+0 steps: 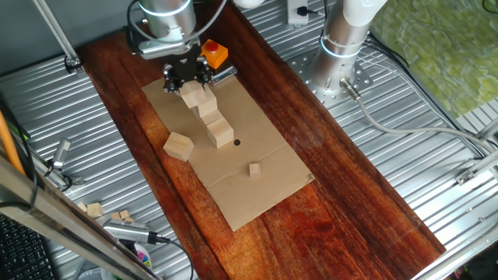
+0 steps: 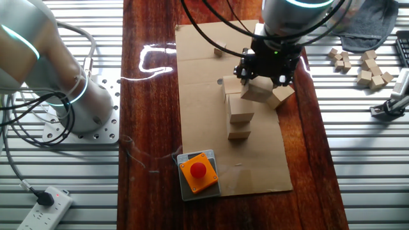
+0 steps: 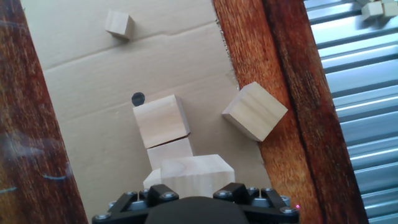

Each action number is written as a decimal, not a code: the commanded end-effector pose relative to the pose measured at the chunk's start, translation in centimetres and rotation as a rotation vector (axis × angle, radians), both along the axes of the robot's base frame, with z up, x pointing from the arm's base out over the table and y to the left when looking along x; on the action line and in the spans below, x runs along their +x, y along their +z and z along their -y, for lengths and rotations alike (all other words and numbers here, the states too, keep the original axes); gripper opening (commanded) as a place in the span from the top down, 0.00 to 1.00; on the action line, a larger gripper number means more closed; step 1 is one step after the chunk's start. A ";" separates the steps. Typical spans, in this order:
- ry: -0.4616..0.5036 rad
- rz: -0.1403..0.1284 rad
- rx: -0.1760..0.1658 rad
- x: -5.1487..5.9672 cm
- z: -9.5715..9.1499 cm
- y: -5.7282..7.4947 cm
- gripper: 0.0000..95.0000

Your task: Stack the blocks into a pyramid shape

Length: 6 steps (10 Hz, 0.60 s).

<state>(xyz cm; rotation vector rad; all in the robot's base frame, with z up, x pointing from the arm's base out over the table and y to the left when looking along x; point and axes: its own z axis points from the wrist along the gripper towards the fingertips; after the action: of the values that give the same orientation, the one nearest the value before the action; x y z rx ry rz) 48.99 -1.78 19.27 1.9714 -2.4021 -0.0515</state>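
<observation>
Fingers (image 1: 189,84) pinching a pale block (image 1: 193,96) above a row of blocks (image 1: 215,124) on cardboard (image 1: 264,183) mid-bench, loose block (image 1: 178,145) at the cardboard's edge, orange button box (image 1: 215,53) at its far corner, no readable writing

Five big wooden blocks (image 1: 178,145) are showing on one cardboard (image 1: 264,187), perhaps, since one is half hiding. One tiny cube (image 1: 254,169) and one orange button box (image 2: 199,171) are lying there too.

Silver-grey cylindrical arm link (image 1: 165,15) with glowing cyan ring, looped black cables, ending in a black two-finger gripper (image 1: 187,78); black finger joints (image 3: 193,202) studded with silver screw heads
</observation>
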 end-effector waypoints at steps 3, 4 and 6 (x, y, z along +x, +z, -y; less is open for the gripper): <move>-0.002 -0.016 0.031 0.0 -0.1 0.0 1.00; -0.002 -0.024 0.035 0.0 -0.1 0.0 1.00; 0.002 -0.028 0.030 0.0 -0.1 0.0 1.00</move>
<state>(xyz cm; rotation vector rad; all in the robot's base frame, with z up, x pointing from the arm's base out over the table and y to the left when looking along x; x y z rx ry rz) 49.05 -1.66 19.22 1.9712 -2.3923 -0.1158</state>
